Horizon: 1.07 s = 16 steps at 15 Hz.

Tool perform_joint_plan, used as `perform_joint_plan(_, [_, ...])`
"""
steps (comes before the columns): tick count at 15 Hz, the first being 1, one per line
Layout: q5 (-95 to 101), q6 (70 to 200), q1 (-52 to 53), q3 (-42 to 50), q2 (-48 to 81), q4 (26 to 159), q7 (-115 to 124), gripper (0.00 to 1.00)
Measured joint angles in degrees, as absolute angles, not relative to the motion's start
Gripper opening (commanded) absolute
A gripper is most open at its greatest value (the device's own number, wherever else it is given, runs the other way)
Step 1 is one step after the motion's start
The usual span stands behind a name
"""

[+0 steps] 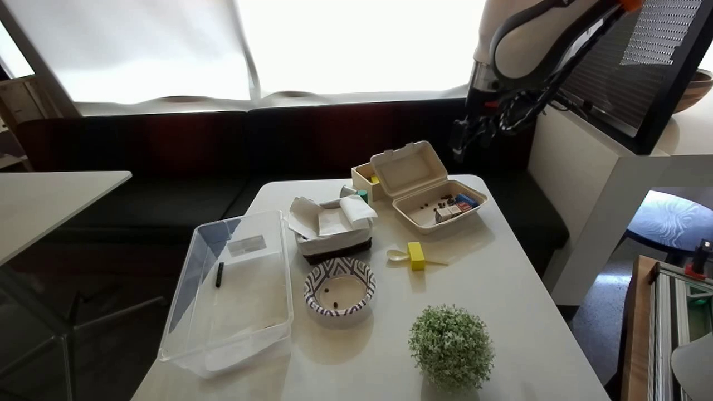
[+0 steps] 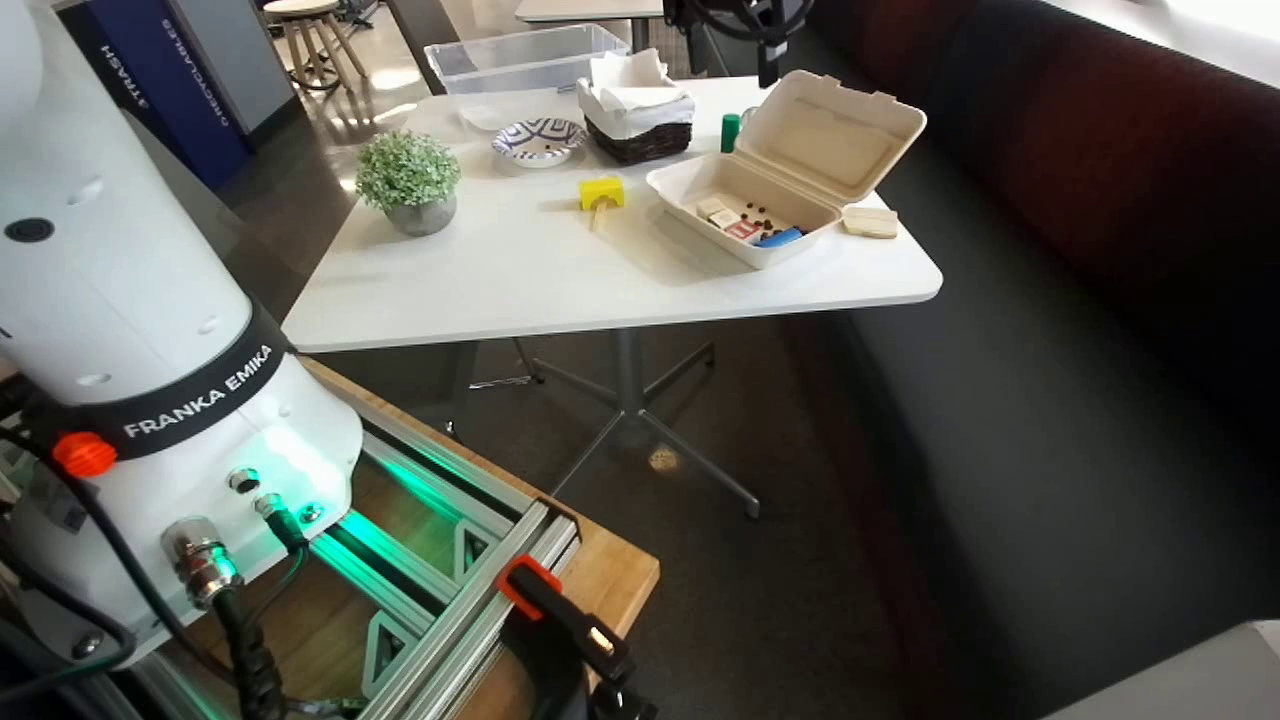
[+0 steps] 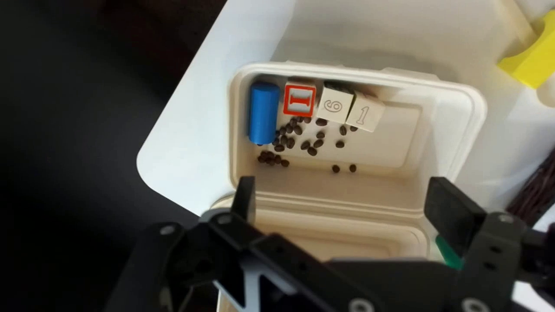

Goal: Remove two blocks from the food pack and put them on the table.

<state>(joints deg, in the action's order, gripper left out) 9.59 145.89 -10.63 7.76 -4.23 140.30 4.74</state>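
Observation:
The beige food pack (image 1: 413, 214) stands open on the white table (image 1: 384, 328), its lid tilted back; it also shows in an exterior view (image 2: 690, 188) and the wrist view (image 3: 390, 138). Along its front wall lie a red-rimmed letter block (image 3: 299, 99), a block marked 6 (image 3: 334, 105), a block marked 1 (image 3: 365, 112) and a blue cylinder (image 3: 263, 113). Dark beans are scattered beside them. A yellow block (image 1: 416, 256) lies on the table, across a spoon (image 1: 397, 255). My gripper (image 3: 341, 186) is open and empty, above the pack's hinge and lid in the wrist view.
A clear plastic bin (image 1: 245, 312), a patterned bowl (image 1: 340, 287) and a napkin-lined basket (image 1: 334, 240) stand left of the pack in an exterior view. A potted plant (image 1: 452, 346) is at the front. A wooden box (image 1: 363, 181) and a green-topped item (image 2: 730, 133) stand by the lid.

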Motion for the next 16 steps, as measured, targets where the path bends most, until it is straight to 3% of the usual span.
perform_joint_plan(4, [9.50, 149.14, -10.71, 8.38, 2.70, 138.88, 5.83, 1.00])
perform_joint_plan(16, [10.76, 150.93, -10.70, 9.54, 5.34, 138.22, 7.44, 1.00])
